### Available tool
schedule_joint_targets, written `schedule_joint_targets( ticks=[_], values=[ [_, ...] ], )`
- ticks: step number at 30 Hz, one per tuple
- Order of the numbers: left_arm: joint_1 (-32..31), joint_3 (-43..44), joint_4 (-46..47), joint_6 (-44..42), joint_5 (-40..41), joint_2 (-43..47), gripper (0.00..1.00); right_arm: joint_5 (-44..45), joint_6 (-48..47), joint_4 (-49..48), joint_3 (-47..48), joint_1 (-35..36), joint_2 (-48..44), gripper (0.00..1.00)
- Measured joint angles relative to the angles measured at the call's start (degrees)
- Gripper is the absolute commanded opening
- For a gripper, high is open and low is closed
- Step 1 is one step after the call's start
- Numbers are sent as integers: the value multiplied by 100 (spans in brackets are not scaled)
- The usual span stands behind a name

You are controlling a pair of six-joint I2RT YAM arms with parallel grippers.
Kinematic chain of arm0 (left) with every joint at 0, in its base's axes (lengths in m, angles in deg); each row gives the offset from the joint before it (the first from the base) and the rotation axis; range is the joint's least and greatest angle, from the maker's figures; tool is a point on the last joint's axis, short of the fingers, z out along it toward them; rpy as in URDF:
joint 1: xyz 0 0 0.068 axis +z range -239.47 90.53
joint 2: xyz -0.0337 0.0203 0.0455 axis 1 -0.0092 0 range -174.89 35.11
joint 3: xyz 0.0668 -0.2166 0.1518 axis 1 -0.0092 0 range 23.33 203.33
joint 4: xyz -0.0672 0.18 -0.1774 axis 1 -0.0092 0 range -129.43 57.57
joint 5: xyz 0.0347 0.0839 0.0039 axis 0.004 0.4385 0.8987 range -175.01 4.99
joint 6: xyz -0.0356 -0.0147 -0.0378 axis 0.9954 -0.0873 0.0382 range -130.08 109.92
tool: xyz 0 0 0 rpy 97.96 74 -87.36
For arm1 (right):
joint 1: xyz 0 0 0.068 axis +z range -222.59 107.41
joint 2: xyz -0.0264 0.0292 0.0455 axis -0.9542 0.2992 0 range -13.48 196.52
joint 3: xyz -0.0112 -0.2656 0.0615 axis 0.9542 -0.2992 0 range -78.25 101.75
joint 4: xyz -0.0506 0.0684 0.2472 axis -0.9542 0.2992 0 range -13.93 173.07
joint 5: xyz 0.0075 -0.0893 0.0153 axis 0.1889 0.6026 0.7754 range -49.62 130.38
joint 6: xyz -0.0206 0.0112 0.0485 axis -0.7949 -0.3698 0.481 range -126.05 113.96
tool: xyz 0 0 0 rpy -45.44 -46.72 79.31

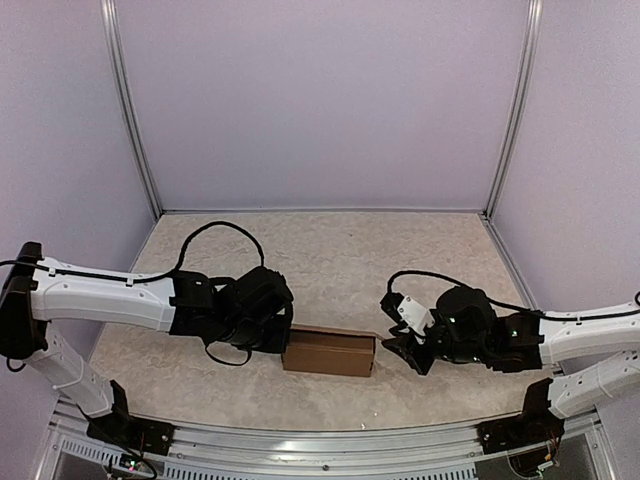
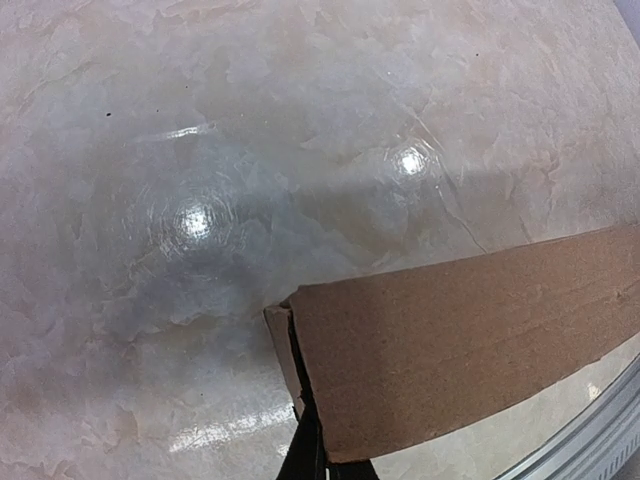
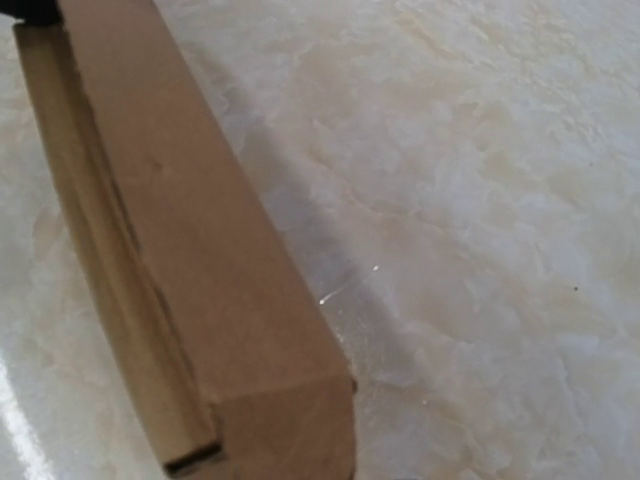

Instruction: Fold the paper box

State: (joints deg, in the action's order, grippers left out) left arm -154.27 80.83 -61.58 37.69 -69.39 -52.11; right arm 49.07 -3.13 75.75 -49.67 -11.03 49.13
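At the near edge of the worktop [image 1: 340,260], between the two arms: the box [image 1: 329,351] lies on its long side, already an oblong tube, not a flat sheet.

Left end effector [image 1: 275,330]: up against the box's left end. The left wrist view shows two dark fingers [image 2: 305,455] at the corner of that end. Apart or together: together.

Right end effector [image 1: 400,348]: just beside the right end, not clearly touching. In the top view its fingers look parted, with nothing between them. The right wrist view shows none of its fingers.

Box condition:
- Left end seam [image 2: 293,350] stands slightly open, with a dark slit along the corner.
- Right end flap [image 3: 190,460] is not fully home; a narrow gap shows at its lower edge.

Judgement: the body is formed and the end closures are what remains.

Risks from here:
- Nothing pins the box down. A push from one end alone would likely slide it along the smooth, glossy worktop instead of seating the flap.
- It sits near the front rail [image 1: 300,440]. A skewed push could turn it toward that edge.
- Uneven pressure from both ends could bow or crease the thin card walls, or spring the left seam wider.
- A finger catching the loose flap edge could pull it out rather than tuck it in.
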Motion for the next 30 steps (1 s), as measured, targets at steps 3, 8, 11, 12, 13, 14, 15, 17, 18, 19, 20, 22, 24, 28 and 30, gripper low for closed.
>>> schedule_joint_targets(
  ticks=[3, 8, 11, 12, 13, 14, 15, 17, 18, 19, 20, 22, 24, 28, 30],
  values=[
    [22, 0, 9, 0, -20, 0, 0, 20, -7, -17, 0, 33, 46, 24],
    [42, 0, 26, 2, -39, 0, 0, 70, -11, -68, 26, 114, 179, 20],
    [46, 0, 28, 4, -37, 0, 0, 122, -22, -87, 101, 146, 289, 17],
    [48, 0, 28, 4, -39, -2, 0, 149, -26, -87, 127, 151, 319, 17],
    [48, 0, 28, 7, -37, -2, 0, 170, -33, -90, 146, 151, 345, 17],
    [48, 0, 31, 7, -37, -2, 0, 190, -33, -92, 164, 151, 369, 17],
    [48, 0, 31, 7, -37, -2, 0, 212, -33, -92, 177, 155, 391, 17],
    [48, 0, 31, 7, -37, -2, 0, 260, -33, -101, 192, 170, 426, 18],
    [48, 0, 33, 7, -37, -2, 0, 278, -33, -101, 192, 179, 439, 20],
    [48, 0, 35, 7, -37, -2, 0, 293, -35, -101, 192, 181, 452, 22],
    [50, 0, 35, 7, -37, -2, 0, 302, -35, -101, 197, 181, 468, 23],
    [50, 0, 35, 7, -37, -2, 0, 326, -44, -85, 229, 192, 494, 26],
    [55, 0, 35, 4, -37, -2, 0, 350, -48, -85, 269, 214, 501, 27],
    [63, 0, 37, 4, -44, -2, 0, 387, -57, -81, 291, 247, 501, 27],
    [76, 0, 42, 4, -61, -2, 0, 400, -57, -39, 315, 251, 501, 27]
  ],
)
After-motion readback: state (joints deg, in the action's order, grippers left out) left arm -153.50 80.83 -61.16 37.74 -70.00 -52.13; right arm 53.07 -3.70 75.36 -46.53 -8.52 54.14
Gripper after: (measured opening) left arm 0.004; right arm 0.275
